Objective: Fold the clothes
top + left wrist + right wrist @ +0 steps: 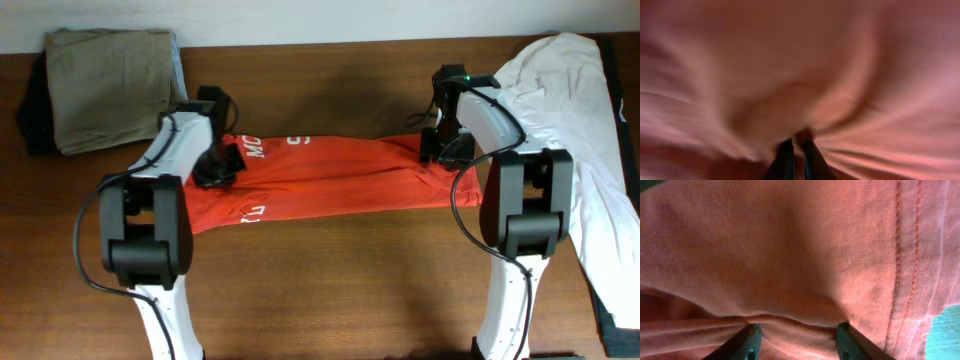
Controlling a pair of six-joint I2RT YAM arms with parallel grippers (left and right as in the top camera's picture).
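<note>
One view, overhead, shows khaki garments point(110, 85) near the T-shirt point(330, 175).

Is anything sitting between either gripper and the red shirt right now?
Nothing visible does. The left gripper pinches the red-orange T-shirt fabric directly, and the right gripper, with its jaws apart, sits straight against the cloth at the other end.

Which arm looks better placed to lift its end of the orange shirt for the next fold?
Left, probably: the left gripper looks pinched on the T-shirt, creases radiating from it. The right gripper sits by the hem with fingers spread, not closed.
</note>
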